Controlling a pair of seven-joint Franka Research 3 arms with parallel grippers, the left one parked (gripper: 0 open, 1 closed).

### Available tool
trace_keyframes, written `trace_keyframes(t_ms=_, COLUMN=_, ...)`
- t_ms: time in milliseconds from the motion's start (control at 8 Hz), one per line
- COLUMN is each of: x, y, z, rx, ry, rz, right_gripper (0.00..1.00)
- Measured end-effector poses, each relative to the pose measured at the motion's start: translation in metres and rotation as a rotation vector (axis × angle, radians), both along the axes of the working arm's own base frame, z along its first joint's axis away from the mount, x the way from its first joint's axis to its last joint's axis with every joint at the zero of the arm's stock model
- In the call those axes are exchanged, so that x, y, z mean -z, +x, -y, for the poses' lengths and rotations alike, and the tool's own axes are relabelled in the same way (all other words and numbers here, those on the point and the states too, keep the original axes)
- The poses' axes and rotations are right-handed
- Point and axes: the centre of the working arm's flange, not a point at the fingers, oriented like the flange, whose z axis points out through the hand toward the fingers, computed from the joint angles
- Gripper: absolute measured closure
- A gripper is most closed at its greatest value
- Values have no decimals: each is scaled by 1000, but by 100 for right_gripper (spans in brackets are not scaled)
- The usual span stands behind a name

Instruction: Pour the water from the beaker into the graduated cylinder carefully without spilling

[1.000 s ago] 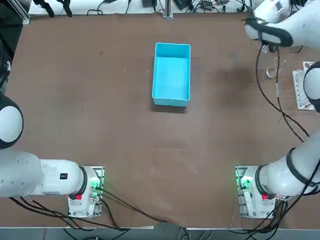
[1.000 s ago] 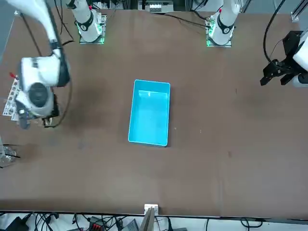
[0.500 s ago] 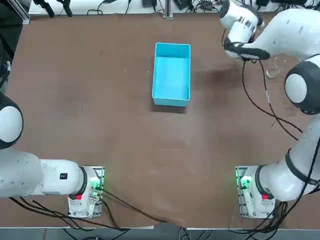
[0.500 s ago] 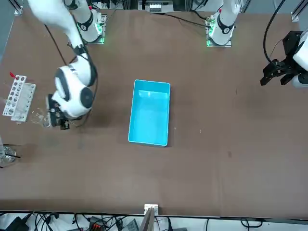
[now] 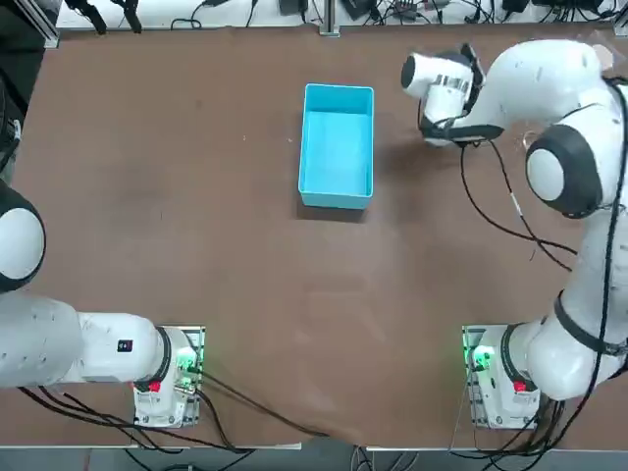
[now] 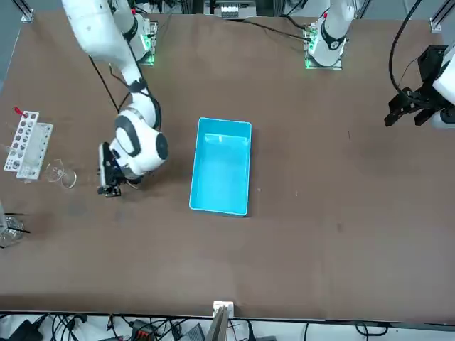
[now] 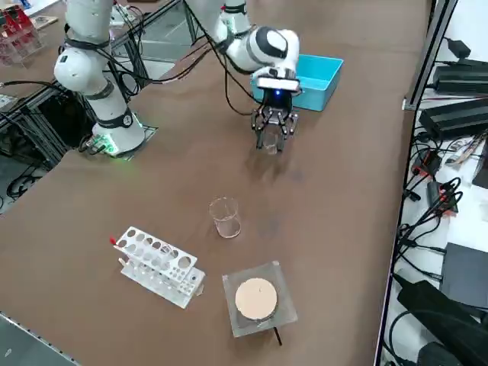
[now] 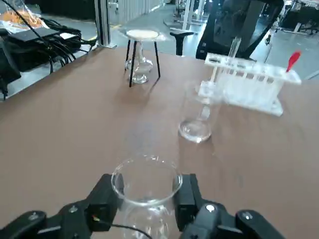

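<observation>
Transport step, as we judge it: we should keep the beaker (image 8: 147, 185) upright and level, and lower it to the table clear of the graduated cylinder (image 7: 225, 217) before letting go. The right hand (image 7: 273, 131) is clenched on the beaker's wall, over the tabletop (image 7: 343, 191) near the blue tray (image 7: 320, 76). The cylinder stands well apart.

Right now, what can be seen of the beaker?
The beaker is a short, wide-mouthed vessel of clear glass with a thin round rim. It is upright, clamped between the two black fingers of the right gripper, one pad on each side of its wall just below the rim. It is beside the blue tray, apart from the graduated cylinder. Whether it holds water cannot be told, but it is clear of the table.
</observation>
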Motion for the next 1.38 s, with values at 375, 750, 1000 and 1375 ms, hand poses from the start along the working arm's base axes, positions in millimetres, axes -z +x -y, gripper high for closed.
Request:
trace_keyframes(t_ms=375, x=48, y=-9, z=-12, rx=-28, ry=-4, rz=74, right_gripper=39)
trace_keyframes(t_ms=750, x=67, y=-10, z=-12, rx=-42, ry=6, rz=99, right_gripper=39)
trace_keyframes(t_ms=1000, x=74, y=-11, z=-10, rx=-50, ry=-5, rz=113, right_gripper=39)
trace_keyframes(t_ms=1375, x=81, y=-11, z=-7, rx=-51, ry=-12, rz=130, right_gripper=22)
